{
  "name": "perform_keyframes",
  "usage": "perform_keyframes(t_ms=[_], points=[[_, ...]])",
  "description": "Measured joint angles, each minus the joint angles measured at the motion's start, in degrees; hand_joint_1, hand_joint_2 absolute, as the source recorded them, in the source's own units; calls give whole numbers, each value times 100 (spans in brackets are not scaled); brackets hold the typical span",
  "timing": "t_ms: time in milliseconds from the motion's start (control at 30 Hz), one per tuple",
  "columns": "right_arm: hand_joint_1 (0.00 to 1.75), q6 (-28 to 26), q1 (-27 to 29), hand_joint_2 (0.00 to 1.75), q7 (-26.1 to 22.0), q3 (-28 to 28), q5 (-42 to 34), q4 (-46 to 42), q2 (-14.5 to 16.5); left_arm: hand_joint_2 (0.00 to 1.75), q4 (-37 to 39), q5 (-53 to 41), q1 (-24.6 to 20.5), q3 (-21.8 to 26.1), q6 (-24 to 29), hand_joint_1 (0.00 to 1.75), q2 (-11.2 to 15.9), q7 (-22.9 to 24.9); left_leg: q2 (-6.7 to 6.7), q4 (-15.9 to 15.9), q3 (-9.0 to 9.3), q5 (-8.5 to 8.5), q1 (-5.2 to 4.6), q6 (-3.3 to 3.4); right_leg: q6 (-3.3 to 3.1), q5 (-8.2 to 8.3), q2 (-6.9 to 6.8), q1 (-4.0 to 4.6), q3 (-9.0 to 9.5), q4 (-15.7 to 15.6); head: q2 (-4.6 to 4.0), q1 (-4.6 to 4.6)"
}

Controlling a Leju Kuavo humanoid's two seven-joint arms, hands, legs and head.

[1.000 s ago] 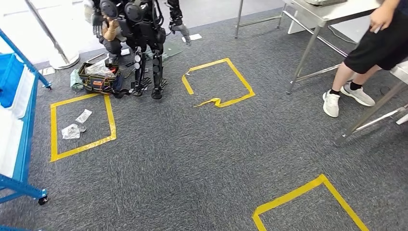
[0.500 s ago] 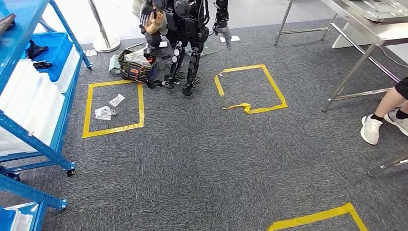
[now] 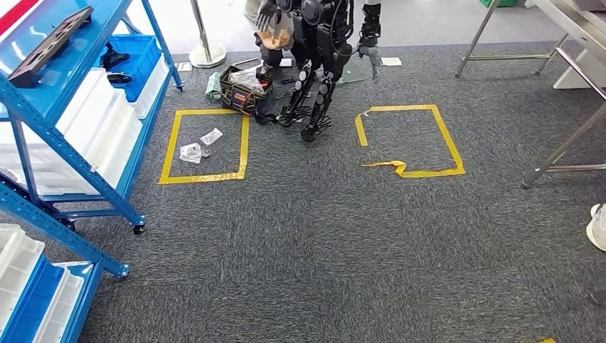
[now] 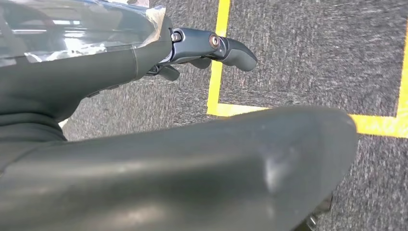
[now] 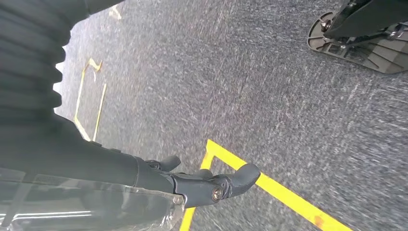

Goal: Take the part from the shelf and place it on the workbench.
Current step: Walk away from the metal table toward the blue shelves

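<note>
Dark part (image 3: 50, 37) lying diagonal (atop shelf (image 3: 80, 66))

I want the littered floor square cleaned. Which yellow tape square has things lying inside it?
The left tape square, beside the blue shelf, holds plastic bags; the right tape square is bare carpet.

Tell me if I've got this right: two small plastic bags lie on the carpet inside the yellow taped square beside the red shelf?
Nearly. The shelf is blue, not red, as the head view shows. The rest holds: two small plastic bags lie on the carpet inside the yellow taped square beside it.
</note>
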Motion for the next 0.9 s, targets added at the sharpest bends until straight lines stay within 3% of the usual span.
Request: perform_keyframes(t_ms=[67,100,167,233,300,367,400,433,467,533,600,667,700,767,833,867,900], points=[[0,0,-6,175,0,0,-1,0,-8,0,0,-6,-28,-1,-5,0,-8,5,215,-513,292,134,-17,48,59,-40,-112,47,29,14,0,14],[0,0,-11,175,0,0,-3,0,-11,0,0,-9,-40,-2,-8,0,-15,8,225,-570,314,128,-36,80,88,-54,-171,64,47,14,0,26],[0,-1,-36,175,0,0,-5,0,-13,0,0,-12,-45,-2,-11,0,-23,10,62,-588,297,159,-49,159,149,-75,-246,54,76,18,0,49],[0,-4,-44,175,0,0,-6,0,-14,0,-2,-12,-50,-2,-11,0,-27,9,-80,-617,285,210,-29,245,183,-221,22,28,-19,244,0,58],[0,-7,-22,175,0,0,-5,1,-13,0,-7,-10,-63,-2,-16,0,-30,-8,-236,-625,258,248,-19,302,159,-550,400,8,-342,943,0,78],[0,-10,2,175,3,0,-3,3,-13,0,-9,-8,-66,-2,-24,0,-38,-33,-423,-623,231,269,-26,319,162,-794,508,0,-700,1677,0,86],[0,-13,10,175,5,0,-1,4,-15,0,-9,-3,-62,-1,-27,0,-42,-42,-517,-621,227,277,-26,316,195,-790,519,-6,-766,1792,0,88],[0,-16,13,175,8,0,2,5,-18,0,-9,1,-59,-1,-27,0,-45,-48,-608,-621,229,284,-23,306,247,-679,530,-18,-704,1627,0,88],[0,-20,10,175,10,0,7,6,-22,0,-9,6,-57,0,-27,0,-50,-52,-694,-619,233,292,-17,291,304,-504,572,-36,-544,1260,0,89],[0,-24,1,175,10,0,14,7,-29,0,-9,10,-61,-1,-27,0,-60,-57,-844,-610,225,306,-24,243,366,-172,826,-73,-186,415,0,93],[0,-26,-2,175,8,0,17,8,-28,0,-9,11,-65,-1,-27,0,-68,-61,-957,-614,202,326,-41,175,312,-51,971,-66,-48,71,0,89],[0,-26,-1,175,9,0,18,8,-20,0,-9,12,-58,-1,-27,0,-73,-63,-1064,-638,173,360,-32,99,211,-18,843,-55,-30,57,0,82],[0,-27,-7,175,10,0,19,8,-18,0,-9,13,-52,-1,-27,0,-73,-64,-1021,-614,144,341,-29,72,165,4,775,-64,-22,46,0,80],[0,-30,-14,175,10,0,27,8,-18,0,-9,18,-48,-1,-7,0,-75,-63,-728,-281,-23,103,-33,36,69,44,631,-95,-36,19,0,41],[0,-32,0,175,8,0,37,9,-28,0,-9,25,-50,1,62,0,-93,-62,-410,444,-349,-313,-37,14,17,45,473,-63,-46,20,0,1],[0,-30,11,175,8,0,42,10,-32,0,-9,28,-49,1,107,0,-108,-61,-351,779,-496,-454,-33,3,10,41,383,-47,-49,21,0,-3],[0,-26,17,175,8,0,48,11,-34,0,-9,31,-45,1,151,0,-126,-60,-322,951,-564,-492,-28,-2,7,38,296,-37,-52,22,0,-3]])
